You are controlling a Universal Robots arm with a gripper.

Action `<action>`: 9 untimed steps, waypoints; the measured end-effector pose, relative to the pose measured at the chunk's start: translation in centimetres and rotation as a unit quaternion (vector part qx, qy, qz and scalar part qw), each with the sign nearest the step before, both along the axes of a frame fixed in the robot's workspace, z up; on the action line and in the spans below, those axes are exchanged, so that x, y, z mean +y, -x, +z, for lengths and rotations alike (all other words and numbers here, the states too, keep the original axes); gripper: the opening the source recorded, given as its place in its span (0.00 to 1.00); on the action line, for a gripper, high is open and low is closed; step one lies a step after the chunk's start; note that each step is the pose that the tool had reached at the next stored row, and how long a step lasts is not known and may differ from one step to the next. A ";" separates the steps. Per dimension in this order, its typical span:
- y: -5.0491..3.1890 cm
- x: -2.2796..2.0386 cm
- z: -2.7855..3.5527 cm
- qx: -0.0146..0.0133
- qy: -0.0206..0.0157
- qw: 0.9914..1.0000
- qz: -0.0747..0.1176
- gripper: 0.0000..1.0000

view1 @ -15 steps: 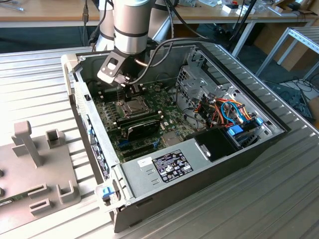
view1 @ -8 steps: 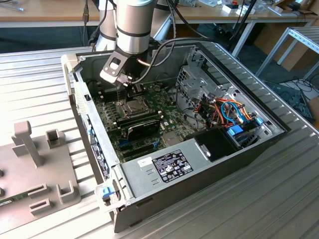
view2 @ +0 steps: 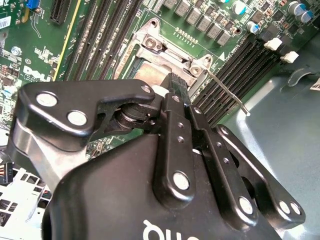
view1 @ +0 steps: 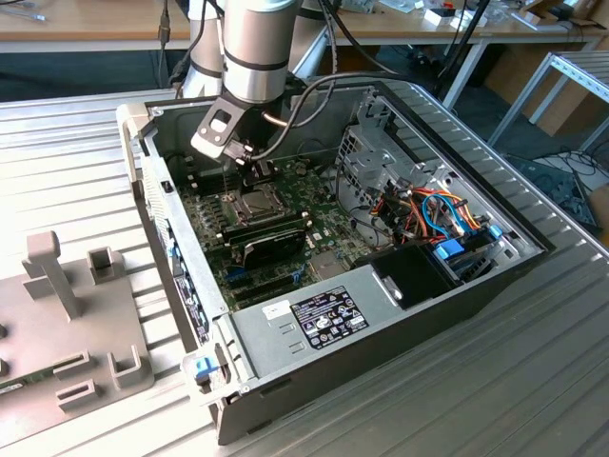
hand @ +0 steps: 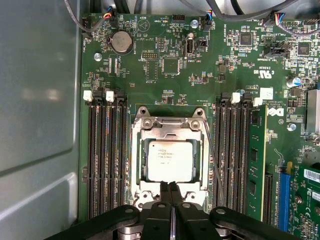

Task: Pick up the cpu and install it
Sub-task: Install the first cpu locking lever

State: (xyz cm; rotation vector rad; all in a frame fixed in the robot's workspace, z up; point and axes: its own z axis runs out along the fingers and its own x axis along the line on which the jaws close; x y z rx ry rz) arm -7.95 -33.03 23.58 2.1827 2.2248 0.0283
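The cpu (hand: pixel 169 160), a small square chip with a dull silver top, lies flat in the socket on the green motherboard (hand: pixel 165 65), with the silver socket frame (hand: pixel 169 125) around it. In the exterior view the cpu (view1: pixel 256 202) sits just below my gripper (view1: pixel 255 173) inside the open computer case (view1: pixel 476 286). In the first wrist view my gripper (hand: pixel 170 188) is shut, its two black fingertips pressed together with nothing between them, over the frame's edge beside the chip. In the second wrist view my gripper (view2: pixel 177 84) hides part of the chip, and the thin socket lever (view2: pixel 227 92) sticks out beside it.
Memory slots (hand: pixel 107 150) flank the socket on both sides. A long black card (view1: pixel 273 243) lies close to the socket. The power supply (view1: pixel 324 319), a metal drive cage (view1: pixel 371 162) and coloured cables (view1: pixel 438 214) fill the case. A grey fixture (view1: pixel 76 324) stands at the exterior view's left.
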 end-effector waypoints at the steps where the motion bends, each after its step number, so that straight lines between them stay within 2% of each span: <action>1: -0.01 0.00 0.00 0.001 0.000 1.000 0.000 0.11; 9: -0.01 0.00 0.00 0.001 0.000 1.000 0.000 0.11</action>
